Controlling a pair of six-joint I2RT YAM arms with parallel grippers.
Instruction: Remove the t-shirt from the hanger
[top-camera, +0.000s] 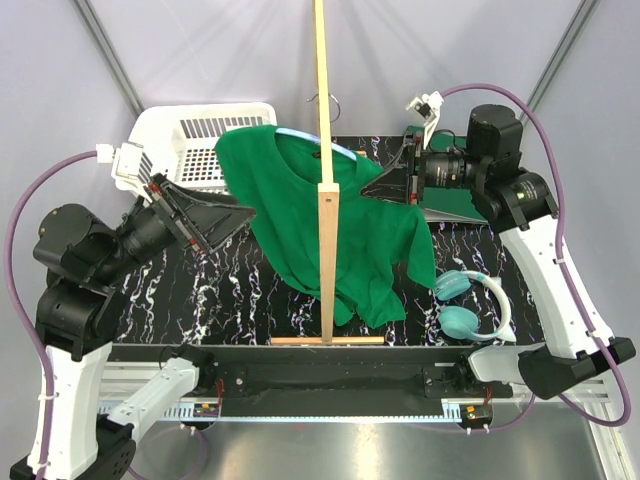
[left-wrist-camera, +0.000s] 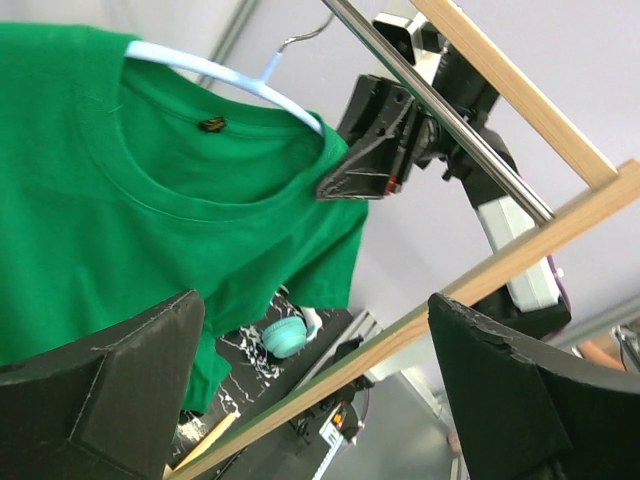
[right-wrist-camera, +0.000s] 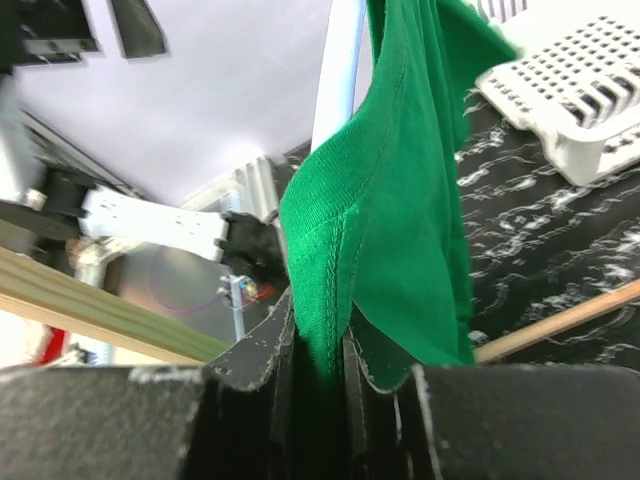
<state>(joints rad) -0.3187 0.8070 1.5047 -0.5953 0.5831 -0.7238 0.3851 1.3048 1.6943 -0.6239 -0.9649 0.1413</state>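
The dark green t-shirt (top-camera: 300, 220) hangs on the light-blue hanger (top-camera: 342, 150) from the rail of the wooden stand. The hanger's arm (left-wrist-camera: 215, 72) runs through the collar, and the shirt (left-wrist-camera: 150, 200) fills the left of the left wrist view. My right gripper (top-camera: 368, 188) is at the shirt's right shoulder, and its jaws (right-wrist-camera: 320, 345) pinch a seamed fold of the t-shirt (right-wrist-camera: 400, 230) beside the hanger's arm (right-wrist-camera: 340, 70). My left gripper (top-camera: 232, 228) is open just left of the shirt, level with its left sleeve. Nothing lies between its fingers (left-wrist-camera: 315, 330).
The wooden pole stand (top-camera: 325, 200) rises in front of the shirt, with its base bar at the table's near edge. A white basket (top-camera: 200, 135) sits back left behind the shirt. Teal headphones (top-camera: 465, 300) lie front right. A green binder (top-camera: 455, 208) lies under the right arm.
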